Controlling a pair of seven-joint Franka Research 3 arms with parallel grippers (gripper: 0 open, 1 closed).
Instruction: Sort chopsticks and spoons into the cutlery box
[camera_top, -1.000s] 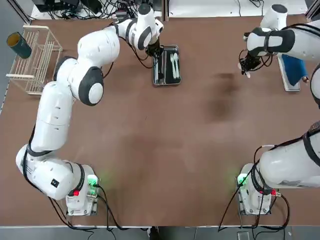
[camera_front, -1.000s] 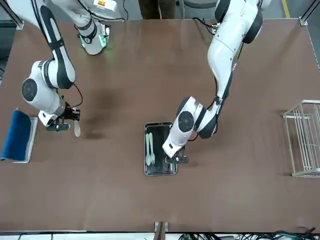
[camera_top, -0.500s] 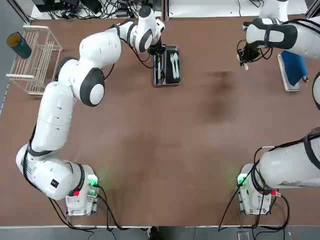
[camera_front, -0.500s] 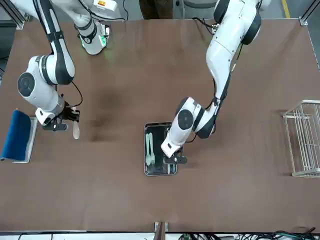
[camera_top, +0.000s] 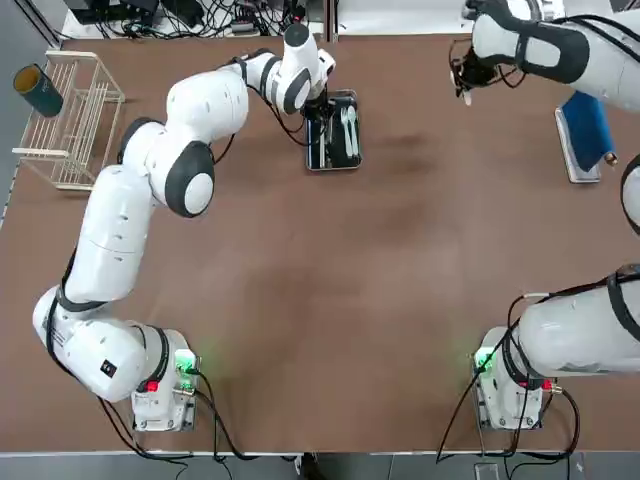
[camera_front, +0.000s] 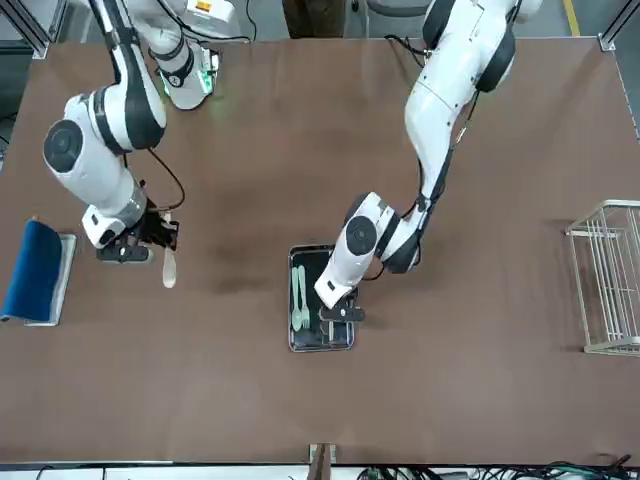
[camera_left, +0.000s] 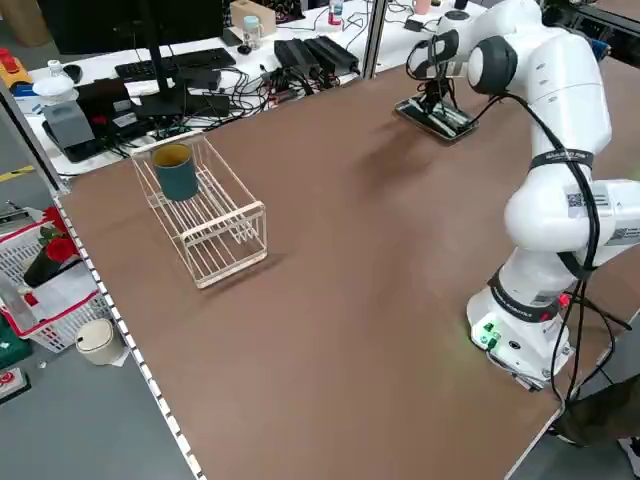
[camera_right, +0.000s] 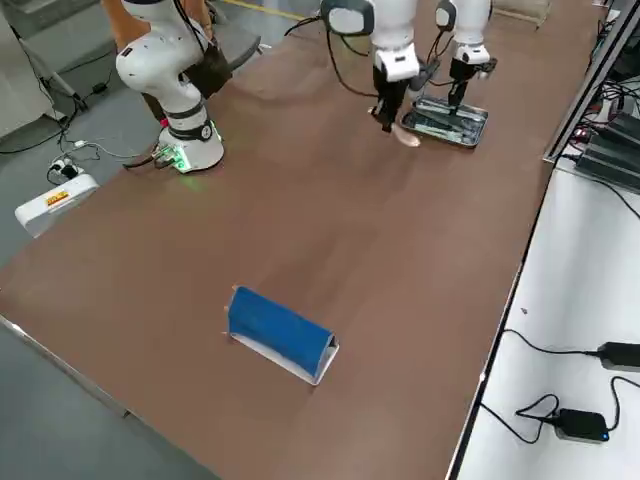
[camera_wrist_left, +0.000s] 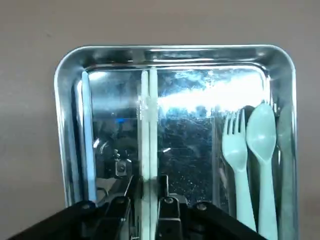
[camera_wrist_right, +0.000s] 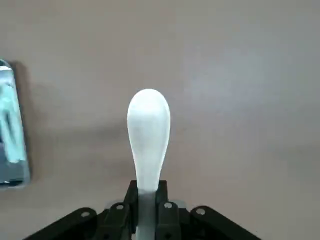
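Carrying the white plastic spoon (camera_wrist_right: 148, 125) in its closed jaws, the right gripper (camera_wrist_right: 147, 186) has moved nearer the shiny metal tray (camera_wrist_left: 175, 49); the left gripper (camera_wrist_left: 150, 184), jaws now slightly parted around the pale chopsticks (camera_wrist_left: 145, 125) inside, should clear out first.

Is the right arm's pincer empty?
No, the right pincer grips a white spoon between its fingers.

In the top view, the right pincer (camera_wrist_right: 147, 187) and spoon (camera_wrist_right: 149, 125) shift toward eleven o'clock; the left pincer (camera_wrist_left: 151, 181) edges toward three.
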